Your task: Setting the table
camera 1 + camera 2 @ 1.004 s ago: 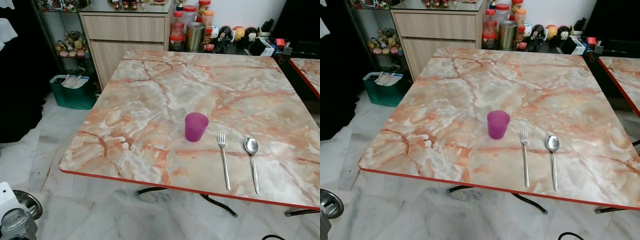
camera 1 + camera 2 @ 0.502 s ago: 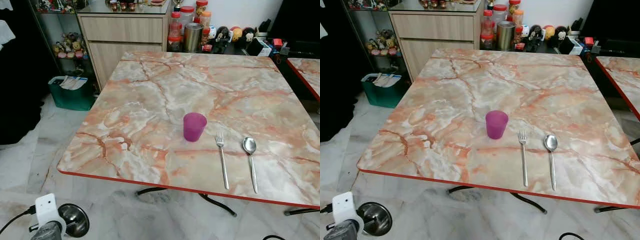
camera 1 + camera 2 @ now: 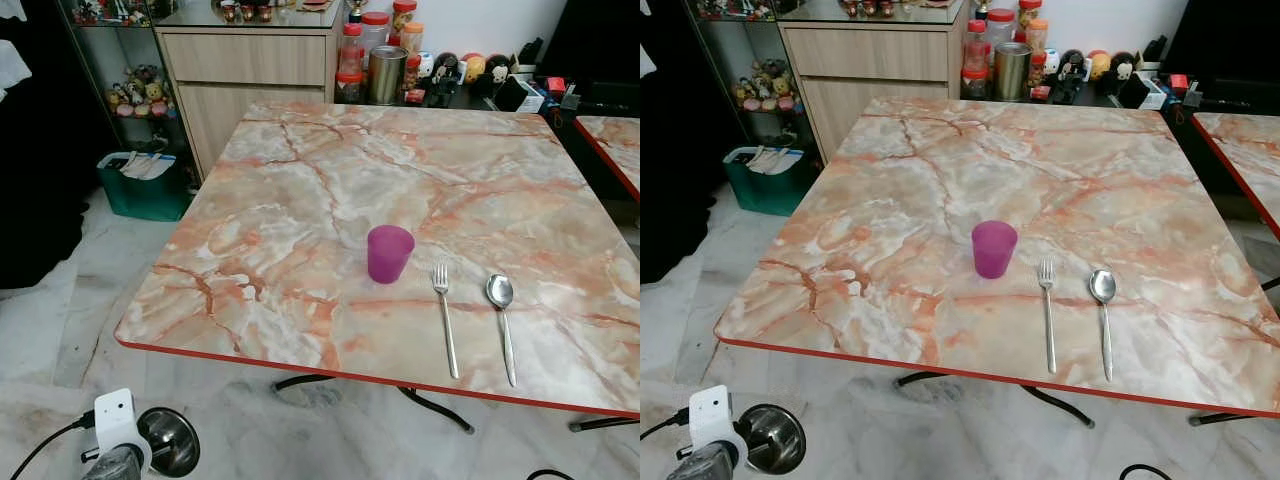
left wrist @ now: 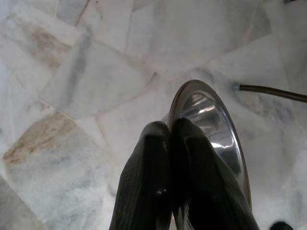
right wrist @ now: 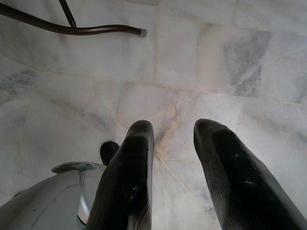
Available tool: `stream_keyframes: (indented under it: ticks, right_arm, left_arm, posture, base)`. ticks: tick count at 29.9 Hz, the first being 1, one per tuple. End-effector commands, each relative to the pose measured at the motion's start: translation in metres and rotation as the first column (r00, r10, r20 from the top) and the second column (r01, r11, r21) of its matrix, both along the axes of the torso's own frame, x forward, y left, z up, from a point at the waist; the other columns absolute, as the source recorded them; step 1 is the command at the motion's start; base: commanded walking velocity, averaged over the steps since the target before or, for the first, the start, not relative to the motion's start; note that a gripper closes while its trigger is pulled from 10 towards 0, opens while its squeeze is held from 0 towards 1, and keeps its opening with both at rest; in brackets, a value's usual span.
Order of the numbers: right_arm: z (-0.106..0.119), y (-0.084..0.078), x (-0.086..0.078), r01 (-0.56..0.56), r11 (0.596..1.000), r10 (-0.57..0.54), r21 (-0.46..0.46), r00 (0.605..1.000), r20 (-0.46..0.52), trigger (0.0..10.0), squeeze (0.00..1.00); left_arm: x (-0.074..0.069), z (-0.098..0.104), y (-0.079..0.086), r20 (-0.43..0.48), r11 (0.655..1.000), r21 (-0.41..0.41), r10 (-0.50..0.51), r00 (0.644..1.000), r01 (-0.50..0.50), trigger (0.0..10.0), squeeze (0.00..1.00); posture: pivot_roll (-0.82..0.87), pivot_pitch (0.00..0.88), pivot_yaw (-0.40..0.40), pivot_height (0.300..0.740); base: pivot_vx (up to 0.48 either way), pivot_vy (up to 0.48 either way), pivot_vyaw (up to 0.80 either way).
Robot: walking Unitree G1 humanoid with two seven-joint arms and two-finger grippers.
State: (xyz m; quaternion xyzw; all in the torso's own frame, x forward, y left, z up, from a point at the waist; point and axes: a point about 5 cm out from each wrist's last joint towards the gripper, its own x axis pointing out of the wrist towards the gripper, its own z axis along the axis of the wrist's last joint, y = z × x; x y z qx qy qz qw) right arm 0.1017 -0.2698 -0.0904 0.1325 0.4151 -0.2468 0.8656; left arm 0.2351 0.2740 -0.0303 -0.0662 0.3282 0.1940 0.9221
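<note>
My left gripper (image 4: pixel 169 125) is shut on the rim of a shiny steel plate (image 4: pixel 211 120), held low over the floor at the lower left, in front of the table's near left corner; the plate (image 3: pixel 170 442) shows there in the eye views too. On the marble-patterned table (image 3: pixel 300 200) stand a purple cup (image 3: pixel 389 253), a fork (image 3: pixel 444 315) to its right and a spoon (image 3: pixel 503 320) right of the fork, both near the front edge. My right gripper (image 5: pixel 172 127) hangs open over the floor tiles, holding nothing.
A wooden cabinet (image 3: pixel 250 70) and jars, a tin (image 3: pixel 386 72) and figurines stand behind the table. A green bin (image 3: pixel 145 185) sits at the far left by a glass shelf. A second table's corner (image 3: pixel 615 140) is at the right. Curved table legs (image 3: pixel 430 405) lie under the front edge.
My left arm has gone down and moved right with the steel plate, coming further into view at the lower left. The table items have not moved.
</note>
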Motion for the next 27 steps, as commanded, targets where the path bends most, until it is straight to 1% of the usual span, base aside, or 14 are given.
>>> stream_keyframes:
  ticks: [1,5,12,23,27]
  right_arm:
    - [-0.001,-0.001,-0.006,0.021,1.000,-0.021,0.000,1.000,-0.006,10.0,0.00]
    - [-0.001,-0.001,-0.006,0.018,1.000,-0.018,0.001,1.000,-0.008,10.0,0.00]
    - [-0.001,-0.001,-0.007,0.019,1.000,-0.019,0.000,1.000,-0.010,10.0,0.00]
    - [-0.002,-0.001,-0.008,0.005,1.000,-0.005,-0.006,1.000,-0.020,10.0,0.00]
    - [-0.002,-0.002,-0.010,-0.020,1.000,0.019,-0.022,0.999,-0.034,10.0,0.00]
  left_arm:
    - [-0.007,-0.005,0.000,-0.030,1.000,0.011,-0.017,0.999,0.017,10.0,0.00]
    - [-0.009,-0.006,0.000,-0.038,1.000,0.018,-0.023,0.999,0.024,10.0,0.00]
    - [-0.017,-0.010,0.003,-0.053,1.000,0.020,-0.010,0.999,0.011,10.0,0.00]
    - [-0.017,-0.011,0.002,-0.056,1.000,0.022,-0.015,0.998,0.017,10.0,0.00]
    - [-0.018,-0.011,0.002,-0.058,1.000,0.021,-0.019,0.998,0.020,10.0,0.00]
  posture:
    - [0.06,0.108,0.001,0.740]
    - [0.06,0.105,0.002,0.740]
    - [0.06,0.088,0.004,0.740]
    - [0.05,0.066,0.009,0.740]
    - [0.05,0.056,0.008,0.740]
  base:
    - [0.000,-0.255,0.00]
    - [0.000,-0.255,0.00]
    - [0.000,-0.353,0.00]
    - [0.000,-0.355,0.00]
    - [0.000,-0.336,0.00]
